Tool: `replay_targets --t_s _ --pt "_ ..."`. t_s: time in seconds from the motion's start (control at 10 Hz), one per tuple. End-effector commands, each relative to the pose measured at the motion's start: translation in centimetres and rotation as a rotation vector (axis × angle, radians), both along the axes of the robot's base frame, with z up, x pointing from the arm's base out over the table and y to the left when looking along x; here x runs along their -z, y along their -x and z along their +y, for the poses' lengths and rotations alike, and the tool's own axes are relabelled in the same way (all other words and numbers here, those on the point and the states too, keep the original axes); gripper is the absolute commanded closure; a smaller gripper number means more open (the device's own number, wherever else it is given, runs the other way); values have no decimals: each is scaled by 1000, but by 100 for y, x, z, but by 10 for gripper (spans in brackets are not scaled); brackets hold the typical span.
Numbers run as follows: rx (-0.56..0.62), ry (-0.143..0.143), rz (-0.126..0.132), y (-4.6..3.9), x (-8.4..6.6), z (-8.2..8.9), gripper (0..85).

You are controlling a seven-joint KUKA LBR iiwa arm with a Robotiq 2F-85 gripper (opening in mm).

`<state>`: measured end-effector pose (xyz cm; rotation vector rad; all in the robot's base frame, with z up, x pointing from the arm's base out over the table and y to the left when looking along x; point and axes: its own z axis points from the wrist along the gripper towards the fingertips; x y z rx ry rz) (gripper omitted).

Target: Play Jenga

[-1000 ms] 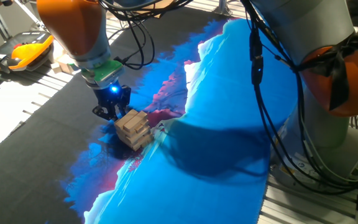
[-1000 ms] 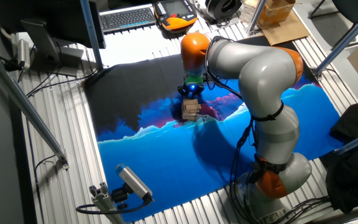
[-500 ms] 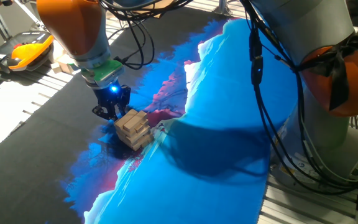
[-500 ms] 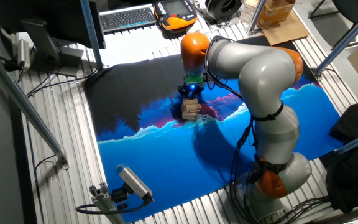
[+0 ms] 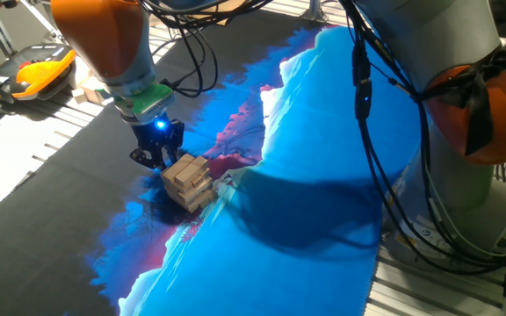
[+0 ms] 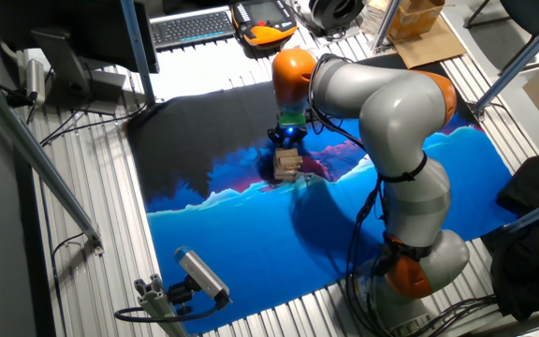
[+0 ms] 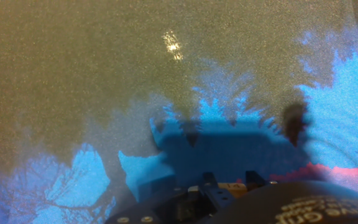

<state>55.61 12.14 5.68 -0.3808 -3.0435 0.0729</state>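
Jenga [image 5: 188,180], a low tower of pale wooden blocks stacked crosswise and slightly askew, stands on the blue and black cloth [image 5: 306,219] covering the tabletop. The gripper [image 5: 155,154] hangs low, touching or just beside the tower's far side, probably lined up to nudge one block. The jaws are mostly closed.
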Motion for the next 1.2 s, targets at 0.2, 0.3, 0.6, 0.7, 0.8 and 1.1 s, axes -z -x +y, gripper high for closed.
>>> replay_targets --t_s 0.2,0.3,0.6,0.7,0.8,1.1 --pt "0 0 0 -5 -6 0 680" --pt "0 0 0 -8 -6 -1 680" --pt "0 0 0 -14 -2 4 680" --pt "0 2 0 -18 -2 1 680" --pt "0 2 0 -25 -5 -5 680" --pt "0 0 0 -39 5 -7 680"
